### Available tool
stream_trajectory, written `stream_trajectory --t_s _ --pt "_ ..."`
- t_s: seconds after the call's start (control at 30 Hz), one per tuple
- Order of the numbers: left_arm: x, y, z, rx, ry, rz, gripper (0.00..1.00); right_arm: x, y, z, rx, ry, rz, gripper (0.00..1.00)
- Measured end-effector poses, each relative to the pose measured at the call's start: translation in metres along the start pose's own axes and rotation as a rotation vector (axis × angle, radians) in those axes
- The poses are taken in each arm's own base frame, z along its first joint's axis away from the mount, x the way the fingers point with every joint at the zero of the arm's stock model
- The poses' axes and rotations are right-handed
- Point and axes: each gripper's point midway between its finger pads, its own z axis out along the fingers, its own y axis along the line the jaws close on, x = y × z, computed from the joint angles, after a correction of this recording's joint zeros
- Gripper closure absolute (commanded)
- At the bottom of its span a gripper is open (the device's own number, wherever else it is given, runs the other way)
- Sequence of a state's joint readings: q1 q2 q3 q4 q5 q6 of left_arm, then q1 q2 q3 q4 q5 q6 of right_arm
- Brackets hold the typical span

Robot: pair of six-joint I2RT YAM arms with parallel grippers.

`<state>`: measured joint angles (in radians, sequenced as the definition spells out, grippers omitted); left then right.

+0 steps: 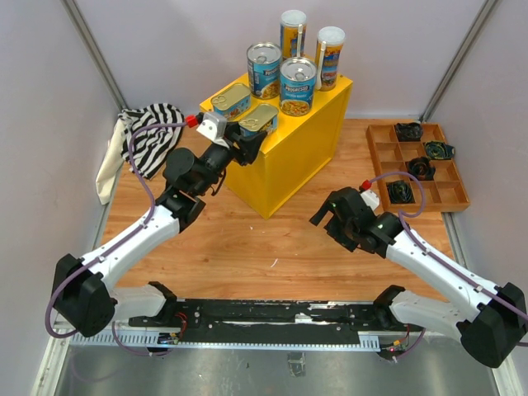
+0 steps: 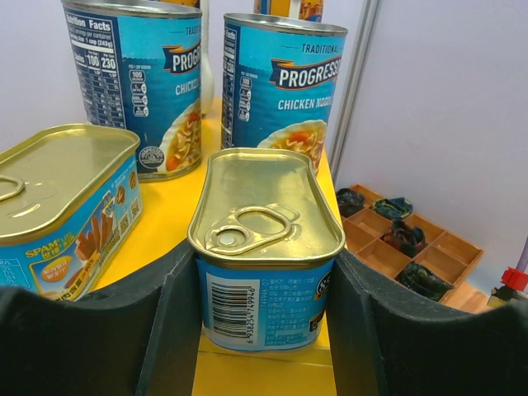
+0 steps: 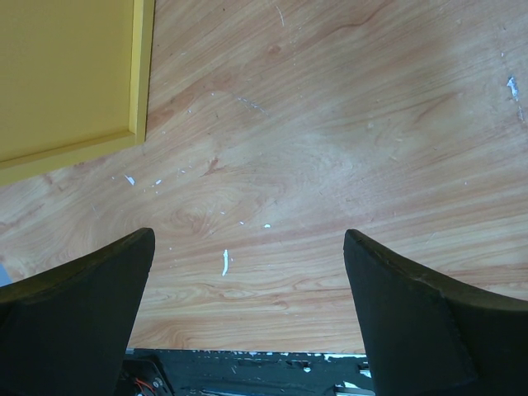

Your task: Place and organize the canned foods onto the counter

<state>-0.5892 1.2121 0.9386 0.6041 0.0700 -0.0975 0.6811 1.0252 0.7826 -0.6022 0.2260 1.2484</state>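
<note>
Left gripper clamped on a flat golden rounded-rectangular tin, one finger on each side, pull-tab up; tin sits at the near edge of the big bright yellow metal box; second golden tin just beside it on the left, apart; two wide blue-labelled silver-topped cans upright behind them; two tall slim white-lidded cans upright at the back; all six on the box top. Right gripper spread wide, holding nothing, above the wooden table near the box corner. Brown compartmented tray with small black gadgets far right; black-and-white striped cloth left.
</note>
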Motion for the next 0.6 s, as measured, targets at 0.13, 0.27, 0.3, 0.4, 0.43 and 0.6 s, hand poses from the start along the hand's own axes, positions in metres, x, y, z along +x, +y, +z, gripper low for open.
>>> stream_trajectory --t_s 0.13,0.27,0.3,0.4,0.43,0.6 --pt "0.0005 0.0023 0.0029 0.005 0.006 -0.007 0.91 -0.0004 0.0008 -0.0001 -0.003 -0.001 0.001 0.02" --pt "0.0012 0.0030 0.0051 0.018 0.013 -0.010 0.79 -0.0008 0.0019 0.0000 -0.008 -0.003 0.001 0.02" --pt "0.0014 0.0025 0.0056 0.023 0.015 -0.010 0.77 -0.0008 0.0019 0.0000 -0.008 -0.003 0.001 0.02" --pt "0.0020 0.0010 0.0058 0.034 0.018 -0.011 0.61 -0.0008 0.0021 0.0000 -0.008 -0.003 0.001 0.02" --pt "0.0020 0.0012 0.0057 0.034 0.019 -0.010 0.59 -0.0009 0.0023 0.0001 -0.009 -0.004 0.002 0.02" --pt "0.0025 0.0008 0.0055 0.039 0.021 -0.011 0.41 -0.0014 0.0036 0.0001 -0.014 -0.006 0.003 0.02"
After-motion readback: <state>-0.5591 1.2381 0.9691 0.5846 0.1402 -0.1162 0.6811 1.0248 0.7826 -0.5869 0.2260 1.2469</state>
